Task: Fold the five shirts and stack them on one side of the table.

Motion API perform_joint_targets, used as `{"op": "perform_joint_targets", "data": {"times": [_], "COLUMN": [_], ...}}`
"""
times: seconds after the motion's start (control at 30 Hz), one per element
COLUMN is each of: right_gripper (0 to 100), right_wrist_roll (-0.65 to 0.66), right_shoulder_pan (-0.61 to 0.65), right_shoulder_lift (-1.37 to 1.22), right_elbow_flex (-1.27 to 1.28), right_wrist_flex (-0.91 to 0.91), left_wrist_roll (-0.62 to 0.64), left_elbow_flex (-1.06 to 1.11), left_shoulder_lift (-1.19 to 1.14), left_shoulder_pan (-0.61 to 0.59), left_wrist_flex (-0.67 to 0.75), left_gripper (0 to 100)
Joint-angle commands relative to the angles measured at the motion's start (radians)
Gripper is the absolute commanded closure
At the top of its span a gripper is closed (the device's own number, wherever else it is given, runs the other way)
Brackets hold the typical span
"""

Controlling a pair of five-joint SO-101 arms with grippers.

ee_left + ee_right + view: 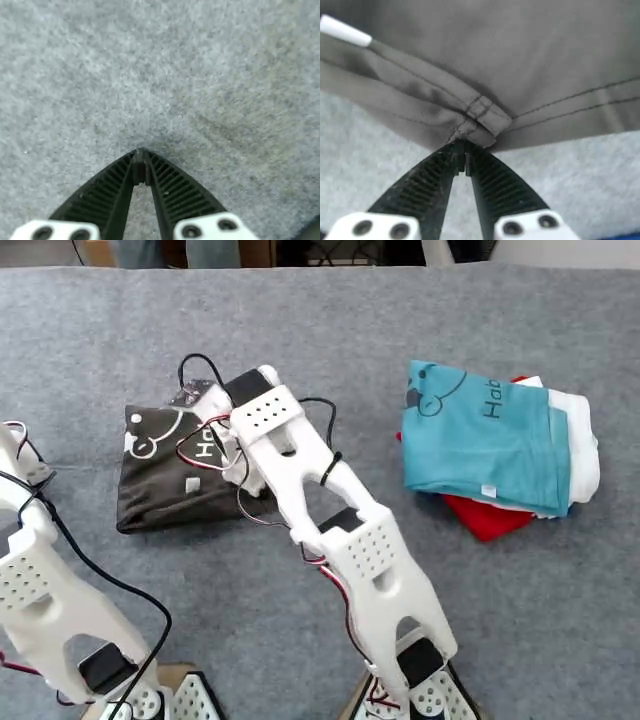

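Grey table [500, 620], folded dark shirt [165, 485] lying crosswise, hem pinched in right tool [465, 150], left tool [140, 160] closed, empty.

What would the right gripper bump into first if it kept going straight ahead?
The dark shirt. The right gripper points right at its stitched hem, and its shut tips touch the edge and seem to pinch it, so there is no gap between them.

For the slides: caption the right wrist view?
Right gripper pinches the hem of the folded dark shirt over grey felt table.
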State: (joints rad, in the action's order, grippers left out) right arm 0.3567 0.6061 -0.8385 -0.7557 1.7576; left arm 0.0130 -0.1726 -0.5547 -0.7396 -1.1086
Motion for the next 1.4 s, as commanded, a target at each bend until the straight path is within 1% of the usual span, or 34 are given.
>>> {"op": "perform_joint_targets", "data": {"times": [0.0, 0.17, 0.23, 0.3, 0.4, 0.47, 0.53, 0.6, 0.73, 0.93, 1.17, 1.27, 1.37], "right_gripper": [98.4, 98.4, 98.4, 98.4, 98.4, 98.4, 98.4, 98.4, 98.4, 98.4, 98.4, 98.4, 98.4], "right_wrist_roll": [0.031, 0.109, 0.15, 0.181, 0.181, 0.181, 0.169, 0.115, 0.041, 0.043, 0.049, 0.048, 0.051], "right_shoulder_pan": [-0.02, -0.018, -0.018, -0.018, -0.017, -0.014, -0.014, -0.012, -0.012, -0.017, -0.015, -0.018, -0.008], "right_shoulder_lift": [0.157, 0.329, 0.38, 0.418, 0.424, 0.389, 0.328, 0.269, 0.174, 0.099, 0.085, 0.091, 0.117], "right_elbow_flex": [0.097, 0.245, 0.272, 0.266, 0.245, 0.262, 0.271, 0.252, 0.186, 0.074, -0.015, 0.015, 0.125], "right_wrist_flex": [0.009, 0.008, 0.003, -0.038, -0.212, -0.374, -0.5, -0.531, -0.46, -0.206, -0.011, 0.009, 0.009], "left_wrist_roll": [0.0, 0.0, 0.0, 0.0, 0.0, 0.0, 0.0, 0.0, 0.0, 0.0, 0.0, 0.0, 0.0], "left_elbow_flex": [-0.013, -0.013, -0.013, -0.013, -0.013, -0.013, -0.013, -0.013, -0.013, -0.013, -0.013, -0.013, -0.013], "left_shoulder_lift": [0.02, 0.02, 0.02, 0.02, 0.02, 0.02, 0.02, 0.02, 0.018, 0.018, 0.018, 0.018, 0.018], "left_shoulder_pan": [0.016, 0.016, 0.016, 0.016, 0.016, 0.016, 0.016, 0.016, 0.016, 0.016, 0.016, 0.016, 0.015], "left_wrist_flex": [0.02, 0.02, 0.02, 0.02, 0.02, 0.02, 0.02, 0.02, 0.02, 0.02, 0.02, 0.02, 0.02], "left_gripper": [97, 97, 97, 97, 97, 97, 97, 97, 97, 97, 97, 97, 97]}}
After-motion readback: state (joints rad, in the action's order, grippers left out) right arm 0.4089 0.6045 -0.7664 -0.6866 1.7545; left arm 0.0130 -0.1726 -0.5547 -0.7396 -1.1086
